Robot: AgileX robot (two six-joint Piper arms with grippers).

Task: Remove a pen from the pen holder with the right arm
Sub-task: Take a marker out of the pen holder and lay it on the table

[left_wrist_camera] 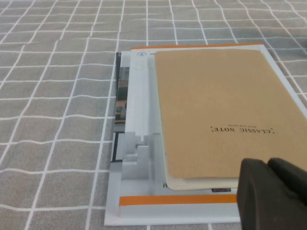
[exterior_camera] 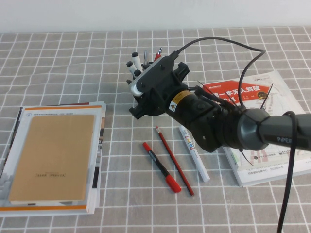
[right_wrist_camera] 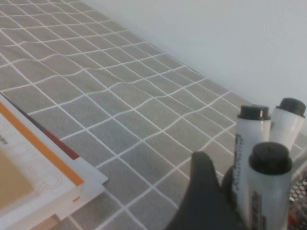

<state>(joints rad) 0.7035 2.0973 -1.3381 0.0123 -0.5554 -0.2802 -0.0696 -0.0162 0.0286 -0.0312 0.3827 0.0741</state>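
At the far left a stack of booklets point(exterior_camera: 98, 145) lies on the checked surface point(exterior_camera: 58, 63) with a tan notebook point(exterior_camera: 53, 155) on top. The left pincer point(left_wrist_camera: 273, 191) is short of the near edge of that stack, parked and no part of the job (whether it is wide or narrow I cannot tell). Toward the middle stands the mesh pen holder point(right_wrist_camera: 298, 189), mostly hidden in the high view behind the right arm's wrist, with white markers point(exterior_camera: 135, 62) and a few thinner pens point(exterior_camera: 158, 52) sticking up out of it. The right pincer point(exterior_camera: 139, 81) is at the holder's top, spread wide, one dark finger point(right_wrist_camera: 206, 191) just beside the nearest black-capped marker point(right_wrist_camera: 267, 187). Nothing is clamped, and every marker in view sits upright in the holder. So the reach looks done and the grasp is not yet made: what is left, as I judge it, is to close on one marker, draw it straight up until it clears the rim, and carry it away. In front of the holder three loose items lie on the surface, a red-and-black pen point(exterior_camera: 162, 167), a red pencil point(exterior_camera: 175, 161) and a white paint pen point(exterior_camera: 194, 154), side by side and apart from each other; where they came from the pictures do not say. At the right a printed booklet point(exterior_camera: 262, 167) lies under the right arm point(exterior_camera: 272, 131)
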